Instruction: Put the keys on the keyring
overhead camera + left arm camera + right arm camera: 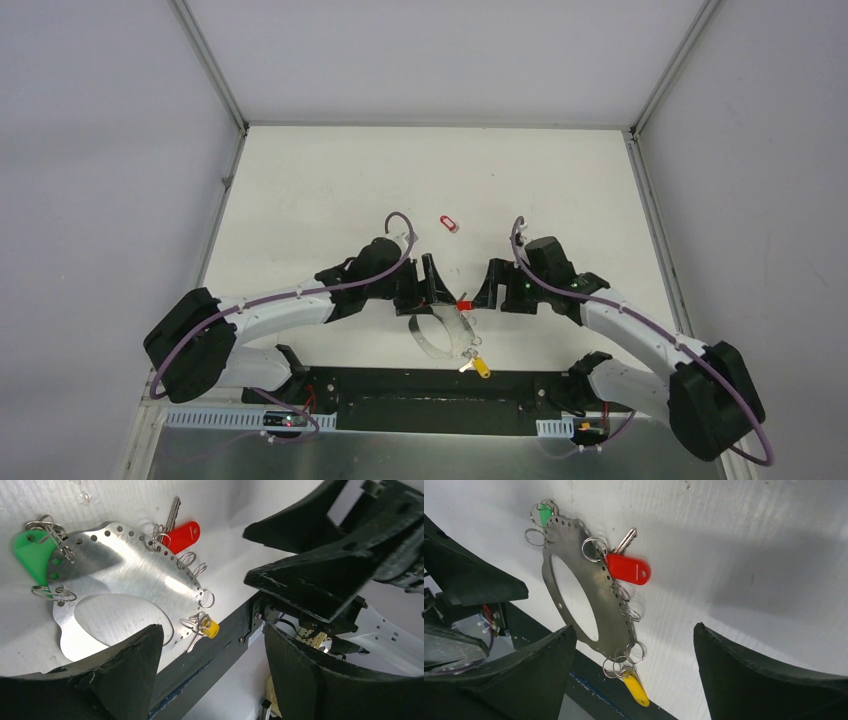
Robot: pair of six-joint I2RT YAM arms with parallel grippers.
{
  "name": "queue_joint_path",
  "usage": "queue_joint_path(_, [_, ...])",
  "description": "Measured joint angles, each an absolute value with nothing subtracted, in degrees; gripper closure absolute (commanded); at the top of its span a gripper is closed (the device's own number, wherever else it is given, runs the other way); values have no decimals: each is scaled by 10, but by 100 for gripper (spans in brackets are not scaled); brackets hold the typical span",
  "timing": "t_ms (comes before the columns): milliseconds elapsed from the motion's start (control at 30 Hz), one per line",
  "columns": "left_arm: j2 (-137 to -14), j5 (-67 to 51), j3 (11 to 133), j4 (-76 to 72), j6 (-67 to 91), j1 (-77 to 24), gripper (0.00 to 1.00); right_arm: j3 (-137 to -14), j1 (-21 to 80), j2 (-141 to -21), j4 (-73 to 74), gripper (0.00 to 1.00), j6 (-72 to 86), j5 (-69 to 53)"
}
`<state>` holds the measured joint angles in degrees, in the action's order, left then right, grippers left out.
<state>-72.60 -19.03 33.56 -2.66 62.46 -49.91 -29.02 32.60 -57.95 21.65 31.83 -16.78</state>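
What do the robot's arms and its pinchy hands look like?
The left arm and the right arm are smooth white tubes with chunky black joints. A thin purple cable loops along each one. The left gripper and the right gripper are all black, each with two thick, wedge-shaped fingers.

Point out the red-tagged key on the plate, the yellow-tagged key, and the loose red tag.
Silver key with red oval plastic tag [628, 570]: right wrist view, tag's middle.
Silver key with yellow plastic tag [636, 690]: right wrist view, tag's middle.
Loose red oval plastic tag [450, 222]: top external view, its middle.
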Motion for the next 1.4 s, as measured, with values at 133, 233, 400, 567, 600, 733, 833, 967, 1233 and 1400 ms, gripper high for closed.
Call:
queue_joint_path(133, [-721, -190, 330, -48, 634, -499, 25, -290, 294, -659, 175, 36, 319, -253])
queue_joint_path(233, [-701, -188, 311, -57, 641, -499, 25, -290, 278, -708, 144, 50, 321, -302])
queue_joint_path(400, [-667, -183, 295, -56, 649, -499, 24, -290, 266, -750, 111, 55, 320, -353])
queue_joint_path(567, [-646, -180, 291, -55, 652, -499, 24, -290, 254, -785, 93, 64, 321, -369])
queue_joint_path(600, [-645, -180, 291, -55, 652, -499, 24, -290, 251, -797, 90, 66, 321, -371])
queue_joint_path(733, [-647, -181, 293, -52, 652, -499, 23, -302, 246, -850, 81, 73, 328, -403])
queue_joint_path(833, [-655, -182, 300, -51, 652, -499, 23, -316, 246, -882, 69, 71, 329, -426])
queue_joint_path(967, [-662, -182, 307, -51, 651, -499, 23, -319, 246, -901, 52, 70, 329, -450])
queue_joint_path(1233, [-665, -185, 309, -51, 651, -499, 22, -325, 246, -938, 24, 80, 329, -492])
queue_joint_path(1400, [-669, -186, 314, -51, 651, -499, 22, -325, 246, -947, 22, 84, 329, -503])
